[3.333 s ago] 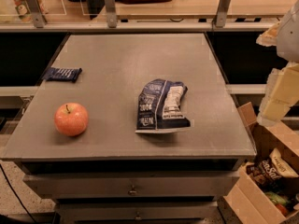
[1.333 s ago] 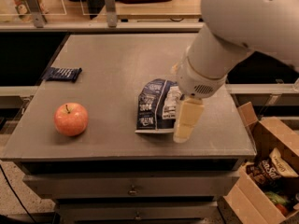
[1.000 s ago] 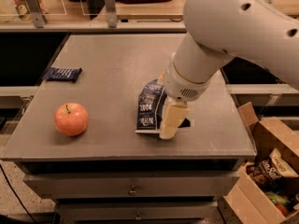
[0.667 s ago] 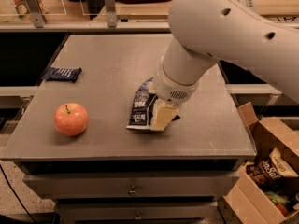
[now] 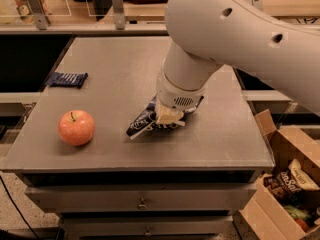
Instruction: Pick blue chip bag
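The tool (image 5: 167,119) is down at counter level, under the wrist of the white arm (image 5: 225,29), and sits directly on the blue chip bag (image 5: 140,124). The tool is mostly closed and still closing on the bag.

The bag lies crumpled near the front middle of the counter (image 5: 120,59). Its left and right ends show, sticking out from under the tool.

Step in hand, as judged: the grasp itself, with the lift not yet made.

Next move calls for:
- A firm closure on the foil. It is likely slick and may slide out.
- A straight vertical lift.

The apple (image 5: 76,127) sits well apart to the left, and the candy bar wrapper (image 5: 66,79) is farther back. Neither obstructs the lift.
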{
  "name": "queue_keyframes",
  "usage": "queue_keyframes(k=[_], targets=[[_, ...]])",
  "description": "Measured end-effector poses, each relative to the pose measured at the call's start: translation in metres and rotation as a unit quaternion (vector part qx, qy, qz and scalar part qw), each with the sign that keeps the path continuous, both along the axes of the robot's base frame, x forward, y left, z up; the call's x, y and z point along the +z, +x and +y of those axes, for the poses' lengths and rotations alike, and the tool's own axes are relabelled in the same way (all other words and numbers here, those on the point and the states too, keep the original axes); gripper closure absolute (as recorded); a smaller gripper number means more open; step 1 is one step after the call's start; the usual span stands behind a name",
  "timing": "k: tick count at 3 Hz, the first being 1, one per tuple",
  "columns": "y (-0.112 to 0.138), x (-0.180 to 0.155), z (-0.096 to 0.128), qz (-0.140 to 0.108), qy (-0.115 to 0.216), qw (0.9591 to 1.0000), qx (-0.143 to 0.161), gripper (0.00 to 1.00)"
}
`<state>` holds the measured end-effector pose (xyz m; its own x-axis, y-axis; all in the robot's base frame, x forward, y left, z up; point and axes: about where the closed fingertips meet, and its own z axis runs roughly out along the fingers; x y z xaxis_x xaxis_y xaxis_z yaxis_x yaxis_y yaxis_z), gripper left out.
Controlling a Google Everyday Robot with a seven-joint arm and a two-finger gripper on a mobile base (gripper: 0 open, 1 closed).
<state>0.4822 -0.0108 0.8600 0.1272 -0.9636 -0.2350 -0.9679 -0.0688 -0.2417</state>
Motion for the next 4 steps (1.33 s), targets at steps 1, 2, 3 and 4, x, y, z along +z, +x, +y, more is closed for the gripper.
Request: queue_keyframes(k=[1, 2, 3, 4], targets=[[0.003, 0.025, -0.006, -0.024, 0.002, 0.9997, -0.005, 1.00], [0.009, 0.058, -0.021, -0.044, 0.011, 0.9989, -0.012, 1.00], [0.015, 0.095, -0.037, -0.067, 0.030, 0.9971, -0.019, 1.00], [0.017, 0.104, -0.038, -0.074, 0.034, 0.9964, -0.019, 1.00]])
